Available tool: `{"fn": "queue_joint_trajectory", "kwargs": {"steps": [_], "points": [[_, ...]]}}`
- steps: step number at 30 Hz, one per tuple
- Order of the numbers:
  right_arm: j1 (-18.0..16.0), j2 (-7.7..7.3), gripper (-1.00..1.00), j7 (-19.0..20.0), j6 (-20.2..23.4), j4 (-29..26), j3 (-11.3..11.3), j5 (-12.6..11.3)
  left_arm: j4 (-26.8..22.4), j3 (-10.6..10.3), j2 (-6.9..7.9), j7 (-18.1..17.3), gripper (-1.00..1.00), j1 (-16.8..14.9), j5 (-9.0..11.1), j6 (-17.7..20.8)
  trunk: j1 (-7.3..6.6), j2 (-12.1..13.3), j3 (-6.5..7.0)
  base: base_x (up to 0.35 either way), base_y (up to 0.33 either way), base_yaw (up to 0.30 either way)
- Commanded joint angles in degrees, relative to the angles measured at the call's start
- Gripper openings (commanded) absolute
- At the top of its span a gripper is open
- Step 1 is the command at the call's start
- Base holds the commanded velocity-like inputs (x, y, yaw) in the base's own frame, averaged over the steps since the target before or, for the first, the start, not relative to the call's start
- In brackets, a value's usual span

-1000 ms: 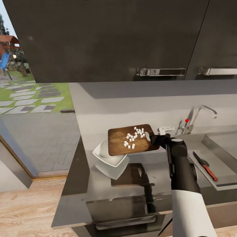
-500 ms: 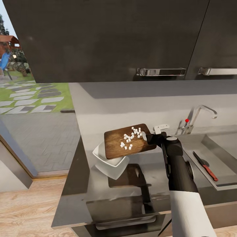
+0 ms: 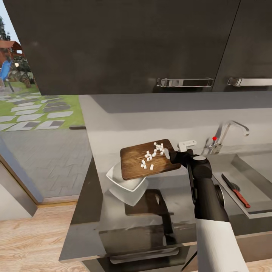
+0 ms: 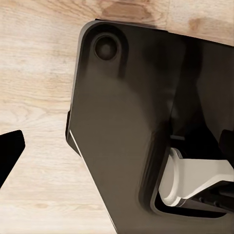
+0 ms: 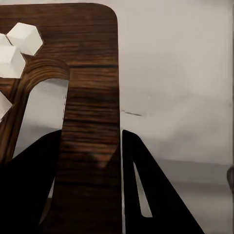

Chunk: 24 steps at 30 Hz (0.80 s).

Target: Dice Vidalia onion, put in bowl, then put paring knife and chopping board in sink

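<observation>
My right gripper (image 3: 172, 155) is shut on the handle end of the dark wooden chopping board (image 3: 139, 162) and holds it in the air above the countertop (image 3: 113, 223). Small white cubes of diced Vidalia onion (image 3: 153, 153) lie on the board near the gripper. The board's far edge overlaps the white bowl (image 3: 121, 180) below it. In the right wrist view the black fingers (image 5: 29, 190) clamp the board (image 5: 90, 87) beside its slot, with cubes (image 5: 22, 39) beyond. The red-handled paring knife (image 3: 236, 191) lies on the sink (image 3: 260, 170) at the right. My left gripper (image 4: 117, 146) hangs open over the wooden floor.
Dark wall cabinets (image 3: 132, 45) with steel handles hang low over the counter. The chrome tap (image 3: 231, 130) with its red-tipped lever stands behind the sink. The countertop ends just left of the bowl, beside a glass opening onto a garden. My dark base (image 4: 122, 122) shows in the left wrist view.
The right gripper carried the board a little to the left over the bowl, then lifted its held end slightly. The cubes stayed on the board.
</observation>
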Motion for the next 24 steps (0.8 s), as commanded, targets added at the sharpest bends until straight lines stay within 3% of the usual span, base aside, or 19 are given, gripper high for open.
{"fn": "queue_joint_trajectory", "kwargs": {"steps": [1,7,24], "points": [[-0.06,0.06,-1.0,0.19,0.54,-0.07,-0.09,0.83,-0.07,-0.34,0.07,0.02,1.0,0.02,0.59,-0.15,0.02,-0.08,-0.08,0.0,0.0,0.0],[-0.06,0.06,-1.0,-0.89,1.43,-0.07,2.56,3.99,-0.08,-0.35,0.07,0.02,1.0,0.02,0.59,-0.15,0.02,-0.08,-0.08,0.0,0.0,0.0],[-0.06,0.06,-1.0,-1.02,1.51,-0.07,2.94,4.51,-0.09,-0.35,0.07,-0.03,1.0,0.02,0.59,-0.15,0.02,-0.08,-0.08,0.035,0.043,0.0]]}}
